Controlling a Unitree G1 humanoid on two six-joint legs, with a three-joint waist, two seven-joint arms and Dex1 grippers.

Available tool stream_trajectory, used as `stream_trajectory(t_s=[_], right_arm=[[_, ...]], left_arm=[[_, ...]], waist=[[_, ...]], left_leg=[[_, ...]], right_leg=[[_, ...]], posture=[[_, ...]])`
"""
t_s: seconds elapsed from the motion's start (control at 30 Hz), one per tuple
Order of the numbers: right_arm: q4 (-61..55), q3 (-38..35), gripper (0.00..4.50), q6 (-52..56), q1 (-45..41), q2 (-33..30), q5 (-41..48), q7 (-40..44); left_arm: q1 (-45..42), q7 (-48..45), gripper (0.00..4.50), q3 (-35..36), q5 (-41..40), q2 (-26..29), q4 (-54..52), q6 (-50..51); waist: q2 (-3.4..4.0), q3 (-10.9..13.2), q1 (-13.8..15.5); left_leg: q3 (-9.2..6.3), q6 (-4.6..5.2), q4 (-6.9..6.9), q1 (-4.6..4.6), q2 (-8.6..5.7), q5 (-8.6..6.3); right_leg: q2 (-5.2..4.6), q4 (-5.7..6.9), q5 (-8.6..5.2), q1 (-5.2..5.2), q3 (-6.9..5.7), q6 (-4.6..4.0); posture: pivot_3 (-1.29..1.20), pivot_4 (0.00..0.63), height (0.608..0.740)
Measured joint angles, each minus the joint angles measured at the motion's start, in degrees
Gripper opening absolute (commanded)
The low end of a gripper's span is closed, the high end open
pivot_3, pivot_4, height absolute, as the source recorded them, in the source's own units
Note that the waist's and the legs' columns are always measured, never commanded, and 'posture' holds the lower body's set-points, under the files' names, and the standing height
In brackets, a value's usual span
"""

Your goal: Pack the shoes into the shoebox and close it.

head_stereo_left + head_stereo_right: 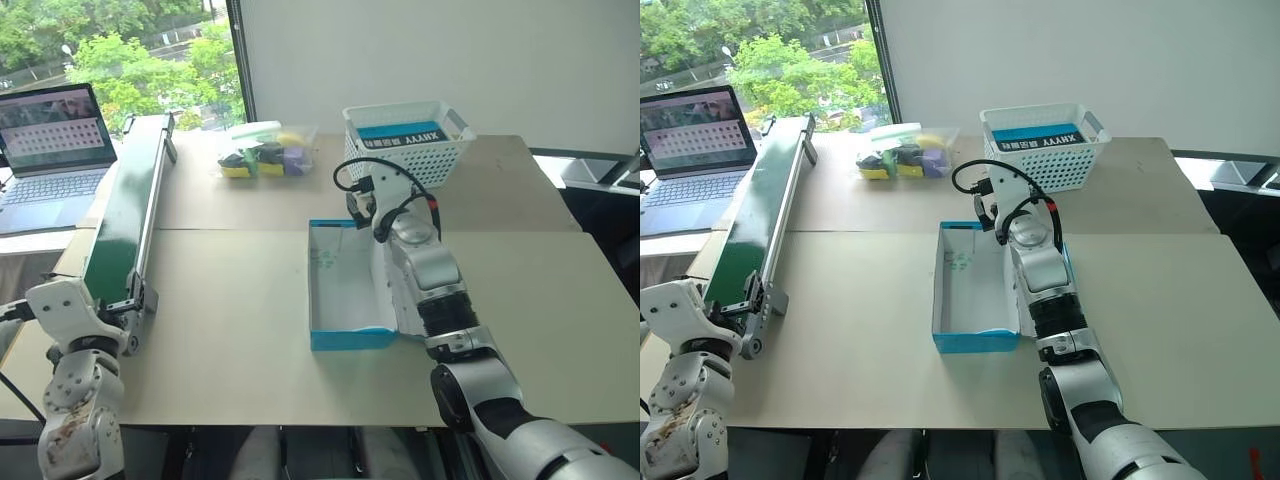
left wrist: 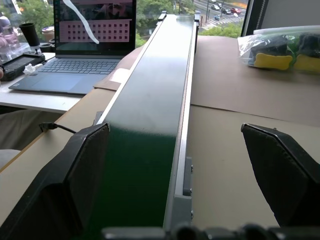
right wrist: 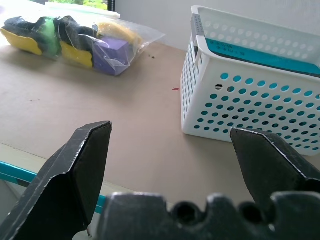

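The shoebox (image 1: 345, 290) lies open in the middle of the table, cyan-blue outside and white inside, with nothing showing in the part I can see. My right arm reaches over its right side and hides that wall. My right gripper (image 3: 170, 132) is open above the box's far edge (image 3: 12, 171), level and facing the white basket, with nothing between its fingers. My left gripper (image 2: 175, 132) is open at the near end of the green conveyor, one finger on each side of the belt. The shoes are out of view.
A long green conveyor (image 1: 125, 210) runs along the table's left side, with a laptop (image 1: 55, 150) beyond it. At the back stand a clear bag of coloured items (image 1: 265, 150) and a white lattice basket (image 1: 405, 140) holding a cyan item with a black lettered strip.
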Motion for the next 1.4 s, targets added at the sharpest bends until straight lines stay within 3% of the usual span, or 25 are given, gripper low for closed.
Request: stream_trajectory(t_s=[0.13,0.27,0.4,0.5,0.63,0.77,0.87,1.17,1.4], right_arm=[[-1.39,-1.45,4.45,0.32,0.05,-0.6,2.81,3.22],[-14.65,-2.5,4.45,7.62,-0.46,-0.22,17.84,18.71],[-27.34,-2.96,4.45,21.98,0.43,-3.81,35.56,32.37],[-34.34,0.31,4.45,26.52,4.0,-8.38,42.85,41.88],[-36.59,9.65,4.45,25.19,7.2,-12.74,39.32,46.24],[-32.42,12.2,4.45,20.22,7.44,-9.23,33.28,41.5],[-29.31,18.28,4.45,13.8,7.87,-9.47,24.5,38.78],[-25.55,21.38,4.45,5.0,10.11,-6.36,17.05,36.75],[-25.33,21.59,4.45,3.95,11.26,-4.46,18.23,39.88]], left_arm=[[-2.32,-0.14,4.5,-2.31,0.42,-0.79,1.53,-1.22],[-3.8,-0.93,4.5,-7.46,1.4,-3.03,4.05,-2.81],[-2.15,-2.2,4.5,-6.73,-0.45,-3.59,4.28,-2.89],[-1.72,-4.04,4.5,-6.02,-1.76,-1.38,4.76,-2.01],[0.37,-8.42,4.5,-5.71,-3.38,3.42,4.69,0.67],[3.44,-11.45,4.5,-4.03,-5.98,6.08,3.75,3.07],[4.31,-12.93,4.5,-2.62,-7.42,9.22,2.89,5.7],[6.16,-13.3,4.5,3.54,-10.25,11.9,1.49,9.24],[5.88,-12.33,4.5,6.03,-13.33,11.84,1.49,12.81]], waist=[[0.03,0.05,0.46],[0.03,0.06,0.05],[0.03,0.06,0.04],[0.02,0.06,0.29],[0.02,0.06,0.08],[0.0,0.06,-0.13],[0.0,0.06,0.22],[-0.11,0.08,0.14],[-0.11,0.08,0.14]], left_leg=[[-0.01,0.0,0.03,-0.04,-0.04,0.01],[-0.01,0.07,0.04,-0.07,0.02,-0.06],[-0.03,0.12,0.02,-0.05,0.1,-0.12],[-0.04,0.12,0.11,0.0,0.07,-0.12],[0.01,0.11,0.12,0.07,0.07,-0.11],[0.05,0.1,0.04,0.07,0.2,-0.11],[0.05,0.09,0.04,0.0,0.16,-0.11],[0.04,0.07,0.04,0.05,0.17,-0.12],[0.03,0.06,0.05,0.04,0.16,-0.12]], right_leg=[[-0.02,0.01,0.02,0.01,-0.02,0.03],[0.02,-0.07,0.02,0.02,-0.01,0.05],[0.08,-0.06,0.01,0.0,-0.01,0.04],[0.06,-0.07,0.01,0.09,-0.05,0.04],[0.09,-0.07,0.01,0.11,-0.02,0.04],[0.25,-0.06,0.02,0.0,0.12,0.01],[0.21,-0.08,0.02,-0.05,0.12,0.01],[0.18,-0.08,0.03,-0.03,0.12,0.0],[0.17,-0.08,0.03,-0.03,0.12,0.0]], posture=[[0.0,0.15,0.738],[0.0,0.15,0.738],[0.0,0.15,0.738],[0.0,0.15,0.738],[0.0,0.15,0.738],[0.0,0.15,0.738],[0.0,0.15,0.738],[0.0,0.15,0.738],[0.0,0.15,0.738]])
